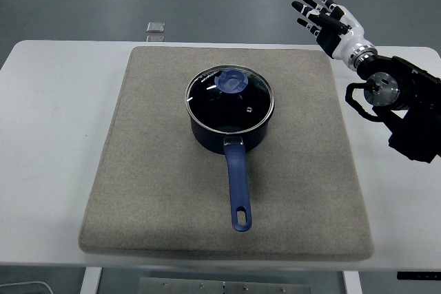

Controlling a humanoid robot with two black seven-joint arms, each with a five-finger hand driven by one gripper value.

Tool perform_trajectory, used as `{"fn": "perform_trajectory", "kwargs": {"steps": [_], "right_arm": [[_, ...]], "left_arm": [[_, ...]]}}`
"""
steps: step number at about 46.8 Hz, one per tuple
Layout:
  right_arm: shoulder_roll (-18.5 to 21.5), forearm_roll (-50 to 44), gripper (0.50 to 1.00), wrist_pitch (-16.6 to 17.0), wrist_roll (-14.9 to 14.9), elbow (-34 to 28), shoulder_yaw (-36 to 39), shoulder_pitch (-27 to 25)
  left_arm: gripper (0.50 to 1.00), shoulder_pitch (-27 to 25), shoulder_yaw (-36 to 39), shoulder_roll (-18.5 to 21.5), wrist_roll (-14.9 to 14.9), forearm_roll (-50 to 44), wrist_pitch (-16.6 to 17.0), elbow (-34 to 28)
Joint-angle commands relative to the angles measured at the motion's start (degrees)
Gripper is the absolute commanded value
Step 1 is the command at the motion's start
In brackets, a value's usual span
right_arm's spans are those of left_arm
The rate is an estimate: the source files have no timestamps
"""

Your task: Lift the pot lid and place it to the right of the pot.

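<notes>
While the right hand (324, 15) hangs raised past the far right corner of the grey mat (151, 191), its fingers are spread and hold nothing. Blue pot (229, 132) sits near the mat's centre, handle pointing toward the near edge. Glass lid (238, 101) with blue knob (233, 81) rests on the pot, well apart from the hand. White table (48, 135) underneath.
</notes>
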Motion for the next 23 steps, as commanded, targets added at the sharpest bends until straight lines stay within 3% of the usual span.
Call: {"fn": "perform_trajectory", "kwargs": {"steps": [1, 23], "right_arm": [[-0.1, 0.0, 0.946, 0.0, 0.0, 0.0, 0.0, 0.0], [-0.2, 0.0, 0.946, 0.0, 0.0, 0.0, 0.0, 0.1]], "left_arm": [[1.000, 0.0, 0.0, 0.0, 0.0, 0.0, 0.1, 0.2], [1.000, -0.1, 0.0, 0.0, 0.1, 0.0, 0.2, 0.6]]}}
